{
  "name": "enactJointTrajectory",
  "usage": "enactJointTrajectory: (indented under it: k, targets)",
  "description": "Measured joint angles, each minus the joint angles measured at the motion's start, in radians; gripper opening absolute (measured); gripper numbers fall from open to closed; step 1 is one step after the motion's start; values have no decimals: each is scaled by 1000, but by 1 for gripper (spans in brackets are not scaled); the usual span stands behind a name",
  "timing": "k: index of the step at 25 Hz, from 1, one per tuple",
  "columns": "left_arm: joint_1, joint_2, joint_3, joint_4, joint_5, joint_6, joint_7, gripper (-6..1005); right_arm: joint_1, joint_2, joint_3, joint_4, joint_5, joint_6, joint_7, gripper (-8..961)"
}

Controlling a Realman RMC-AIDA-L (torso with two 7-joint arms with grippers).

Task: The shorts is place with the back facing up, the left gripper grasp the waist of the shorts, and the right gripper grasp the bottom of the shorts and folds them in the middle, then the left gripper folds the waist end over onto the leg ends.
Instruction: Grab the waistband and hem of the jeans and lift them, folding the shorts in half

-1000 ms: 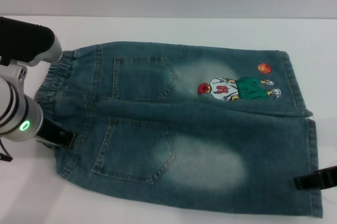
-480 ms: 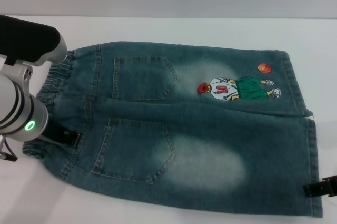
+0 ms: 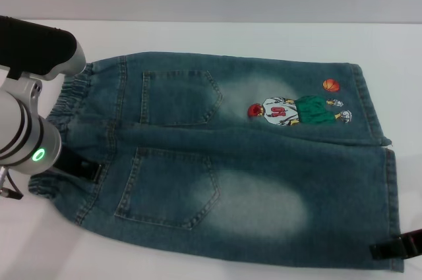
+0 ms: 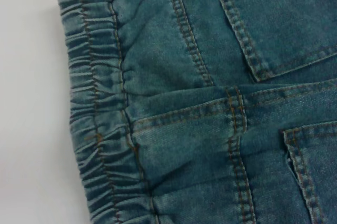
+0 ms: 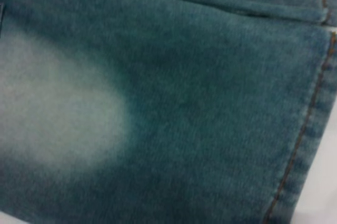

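Observation:
The blue denim shorts (image 3: 231, 155) lie flat, back pockets up, with the cartoon print (image 3: 300, 110) on the far leg. The ruffled waist (image 3: 66, 105) is at the left and the bottom of the shorts (image 3: 390, 188) at the right. My left gripper (image 3: 79, 167), on the green-ringed arm, sits low over the near part of the waist. The left wrist view shows the elastic waist (image 4: 95, 118) and pocket seams close up. Only a black part of my right gripper (image 3: 395, 248) shows, at the near right corner by the leg hem (image 5: 310, 129).
The shorts rest on a white table (image 3: 198, 36), with bare surface behind them and to the far right. The left arm's silver and black body (image 3: 26, 128) covers the table's left edge and part of the waistband.
The right gripper has slid toward the near edge along the leg hem. The left gripper has shifted slightly rightward onto the waist. The near end of the waist has shifted out to the left; the rest of the shorts has not moved.

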Motion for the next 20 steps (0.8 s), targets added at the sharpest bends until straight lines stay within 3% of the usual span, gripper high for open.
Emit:
enactJointTrajectory:
  k: [20]
  targets:
    - [-14,-2,2,1,-23,4,5,18,4,2,-13,-32,28,-46,-2,720]
